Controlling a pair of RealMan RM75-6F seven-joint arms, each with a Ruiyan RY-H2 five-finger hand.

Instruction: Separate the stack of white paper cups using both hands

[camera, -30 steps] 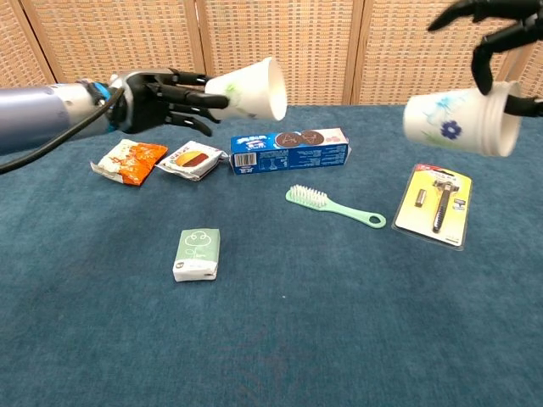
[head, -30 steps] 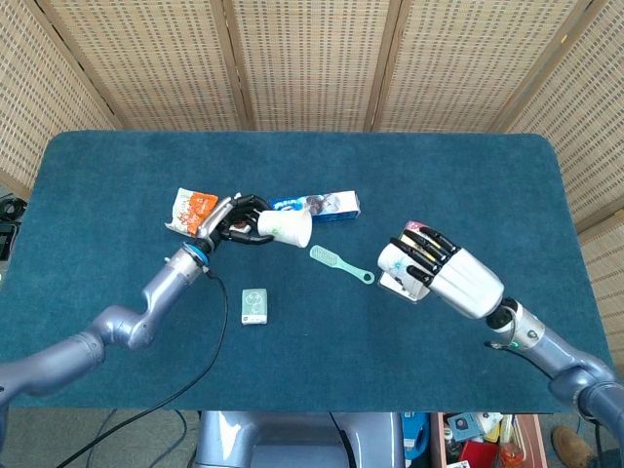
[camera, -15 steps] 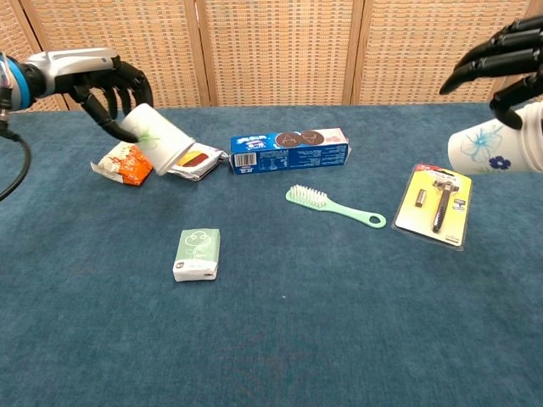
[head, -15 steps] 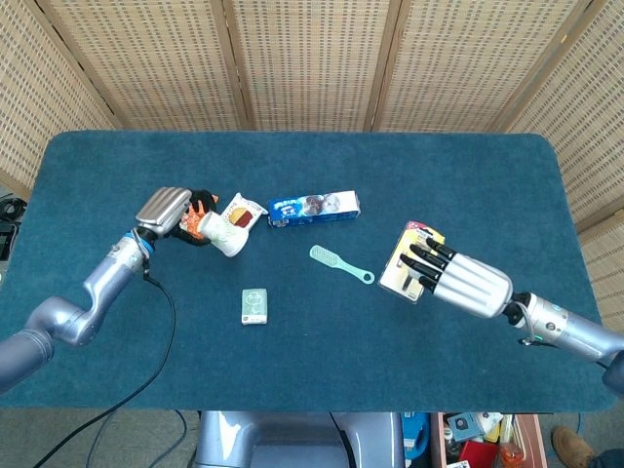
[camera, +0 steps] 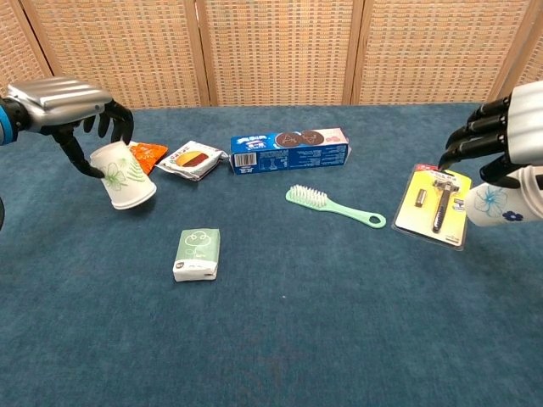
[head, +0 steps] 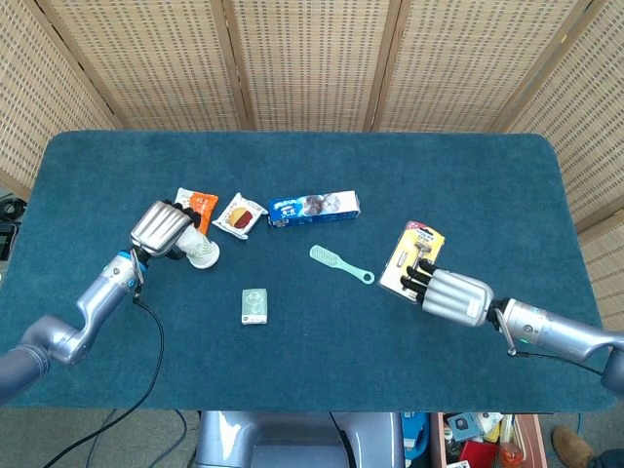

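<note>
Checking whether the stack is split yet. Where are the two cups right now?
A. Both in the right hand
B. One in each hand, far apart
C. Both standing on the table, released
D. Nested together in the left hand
B: the left hand holds the green-printed cup near the snack packets, and the right hand holds the blue-flowered cup beside the razor pack.

One white paper cup with a green leaf print (camera: 125, 175) tilts mouth-down at the desk's left. The other cup, with blue flowers (camera: 507, 206), lies sideways at the far right.
</note>
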